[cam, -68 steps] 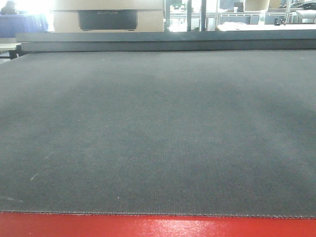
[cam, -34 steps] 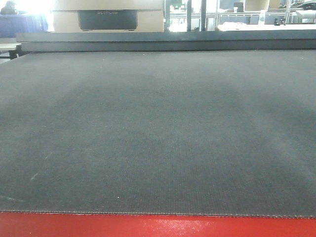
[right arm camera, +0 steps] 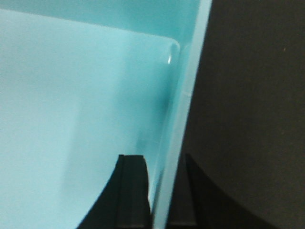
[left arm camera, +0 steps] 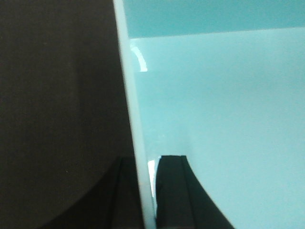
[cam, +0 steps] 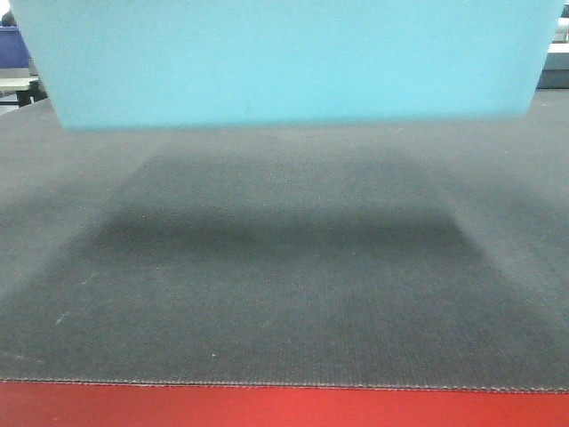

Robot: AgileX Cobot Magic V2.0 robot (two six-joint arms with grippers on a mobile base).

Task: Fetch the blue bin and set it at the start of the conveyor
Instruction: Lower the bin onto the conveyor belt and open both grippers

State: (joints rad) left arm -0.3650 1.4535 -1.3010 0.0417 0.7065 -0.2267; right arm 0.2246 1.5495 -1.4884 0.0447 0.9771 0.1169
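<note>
The blue bin (cam: 284, 58), a pale turquoise smooth tub, hangs above the conveyor start (cam: 284, 294), a dark grey woven belt with a red band (cam: 284, 407) along its near edge. The bin fills the top of the front view and casts a shadow on the belt. My left gripper (left arm camera: 148, 191) is shut on the bin's left wall (left arm camera: 131, 109), one finger inside, one outside. My right gripper (right arm camera: 161, 191) is shut on the bin's right wall (right arm camera: 183, 109) in the same way. The bin's inside (left arm camera: 219, 119) is empty.
The dark belt shows beside the bin in both wrist views, on the left (left arm camera: 57, 95) and on the right (right arm camera: 252, 95). A dark blue object (cam: 13, 44) and a pale surface sit at the far left behind the belt.
The blue bin has come down into the front view from above and now hides the far background. Its shadow on the belt has grown darker and sharper.
</note>
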